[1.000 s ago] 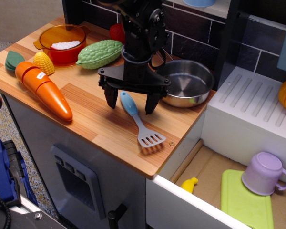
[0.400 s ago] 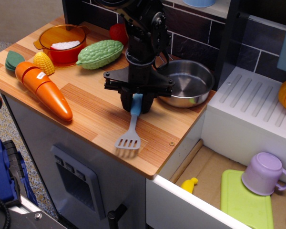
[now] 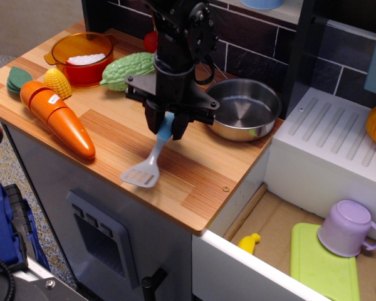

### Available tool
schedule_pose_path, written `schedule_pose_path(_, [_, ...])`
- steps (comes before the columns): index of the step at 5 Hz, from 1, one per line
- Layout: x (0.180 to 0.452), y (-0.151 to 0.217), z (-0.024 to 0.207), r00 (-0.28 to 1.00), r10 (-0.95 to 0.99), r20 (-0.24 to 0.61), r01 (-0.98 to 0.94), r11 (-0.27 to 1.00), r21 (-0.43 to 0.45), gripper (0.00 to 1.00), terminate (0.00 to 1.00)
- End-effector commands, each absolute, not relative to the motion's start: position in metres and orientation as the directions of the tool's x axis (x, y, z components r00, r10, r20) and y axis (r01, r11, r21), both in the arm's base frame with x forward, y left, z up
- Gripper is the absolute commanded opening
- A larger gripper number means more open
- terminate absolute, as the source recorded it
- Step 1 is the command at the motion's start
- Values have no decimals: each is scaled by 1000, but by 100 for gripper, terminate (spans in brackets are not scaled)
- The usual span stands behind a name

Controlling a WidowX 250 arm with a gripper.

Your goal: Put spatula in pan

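My black gripper [image 3: 167, 128] is shut on the light blue handle of the spatula [image 3: 148, 161]. The spatula hangs from the gripper, lifted off the wooden counter [image 3: 194, 182], its grey slotted blade pointing down and to the front left. The round shiny steel pan [image 3: 243, 108] stands on the counter just right of the gripper, with nothing in it.
A green bumpy gourd [image 3: 126, 70], an orange bowl [image 3: 81, 56], a toy corn [image 3: 57, 83] and a big orange carrot [image 3: 56, 118] lie on the counter to the left. A white sink drainer [image 3: 329, 147] is to the right. A purple cup [image 3: 348, 227] stands lower right.
The gripper closed on the spatula handle, lifted it off the counter and moved up and left. The blade has swung from front right to front left.
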State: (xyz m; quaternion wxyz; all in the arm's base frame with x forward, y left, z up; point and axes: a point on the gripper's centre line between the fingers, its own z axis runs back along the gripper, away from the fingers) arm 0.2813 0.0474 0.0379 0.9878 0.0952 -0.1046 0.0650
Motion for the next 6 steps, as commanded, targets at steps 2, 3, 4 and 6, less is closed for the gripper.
schedule_pose_path(2, [324, 24, 82, 801, -446, 400, 392, 895, 213, 0, 0])
schedule_pose_path(3, [333, 14, 98, 681, -619, 392, 568, 784, 252, 0, 0])
schedule_pose_path(4, [355, 11, 101, 530, -728, 436, 675, 673, 302, 0, 0])
schedule_pose_path(6, [376, -20, 89, 415, -759, 501, 706, 616, 348, 0, 0])
